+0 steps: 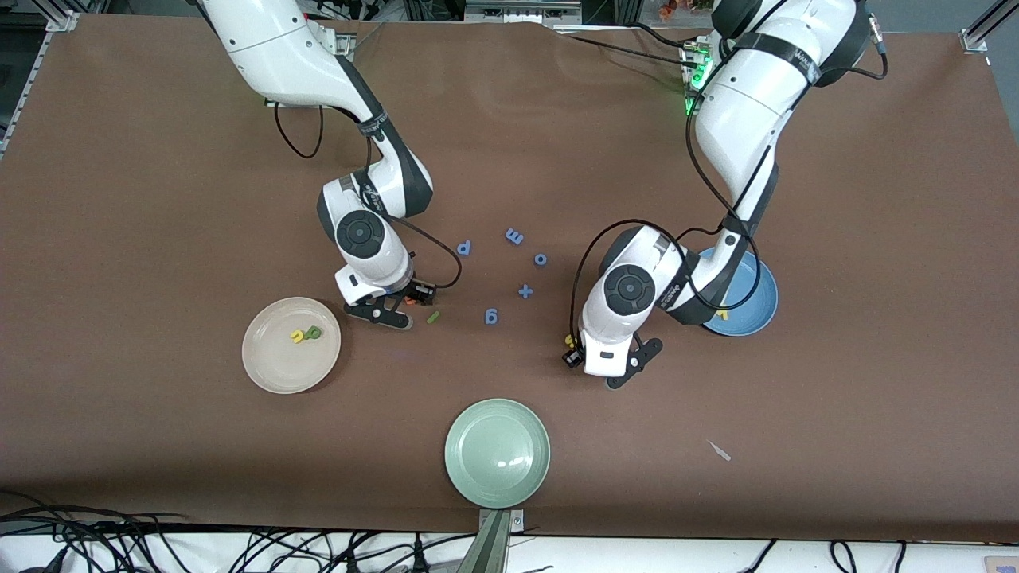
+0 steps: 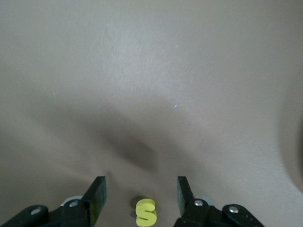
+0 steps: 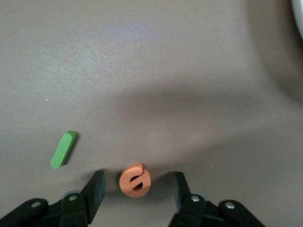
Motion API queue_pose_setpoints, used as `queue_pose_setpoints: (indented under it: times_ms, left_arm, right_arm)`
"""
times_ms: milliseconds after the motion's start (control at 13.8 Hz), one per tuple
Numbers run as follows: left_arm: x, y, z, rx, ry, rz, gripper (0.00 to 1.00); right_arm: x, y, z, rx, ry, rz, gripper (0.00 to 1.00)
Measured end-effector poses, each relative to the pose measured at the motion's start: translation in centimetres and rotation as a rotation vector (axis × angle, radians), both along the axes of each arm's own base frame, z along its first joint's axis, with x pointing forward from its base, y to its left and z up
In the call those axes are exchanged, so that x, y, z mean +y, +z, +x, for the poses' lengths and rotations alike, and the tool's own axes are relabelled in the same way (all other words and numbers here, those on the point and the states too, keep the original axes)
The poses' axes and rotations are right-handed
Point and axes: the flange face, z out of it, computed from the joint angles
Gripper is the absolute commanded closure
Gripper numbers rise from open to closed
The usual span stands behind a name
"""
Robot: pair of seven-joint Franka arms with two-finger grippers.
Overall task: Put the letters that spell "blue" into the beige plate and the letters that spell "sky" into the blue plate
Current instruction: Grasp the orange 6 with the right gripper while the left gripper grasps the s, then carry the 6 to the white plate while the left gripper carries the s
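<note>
Currently I see two letters on beige plate | right gripper open around orange e | left gripper open around yellow s | green l waits.

Pale green plate; five blue letters mid-table; perhaps a paper scrap.

two white arms reach down over the brown desk; beige plate at eight o'clock holds two letters, green plate at six.
</note>
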Motion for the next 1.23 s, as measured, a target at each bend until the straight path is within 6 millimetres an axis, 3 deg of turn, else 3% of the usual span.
queue_pose_setpoints:
  times_ms: [72,290,507,652,724,797,1014,1159,1231]
  left_arm:
    - [-0.3,-0.5,-0.2,0.003,0.003,-0.001,0.31]
    - [-1.0,-0.7,-0.6,0.003,0.002,-0.004,0.31]
    - [-1.7,-0.7,-1.0,0.003,-0.008,-0.007,0.38]
    - [-2.5,-1.0,-1.6,0.008,-0.02,-0.005,0.48]
    - [-2.8,-1.2,-1.8,0.011,-0.024,-0.003,0.52]
    - [-2.9,-1.4,-1.9,0.013,-0.025,-0.003,0.61]
    - [-2.8,-1.3,-2.0,0.019,-0.024,0.002,0.95]
    - [-2.8,-1.3,-2.0,0.018,-0.024,0.002,0.99]
    - [-2.8,-1.3,-2.0,0.019,-0.024,0.002,0.99]
  right_arm:
    - [0.0,0.0,0.1,-0.006,0.0,0.003,0.54]
    - [0.1,0.3,0.1,-0.011,0.0,0.006,0.85]
    - [-0.5,0.6,0.3,-0.018,-0.002,0.004,0.88]
    - [-2.0,1.1,1.3,-0.031,-0.002,-0.01,0.88]
    - [-3.2,1.9,2.1,-0.03,0.007,-0.022,0.88]
    - [-4.6,3.2,3.0,-0.013,0.027,-0.042,0.88]
    - [-9.2,9.6,6.2,-0.006,0.086,-0.071,0.88]
    - [-12.0,13.2,7.5,-0.006,0.122,-0.083,0.87]
    - [-13.5,14.0,7.9,-0.009,0.141,-0.087,0.87]
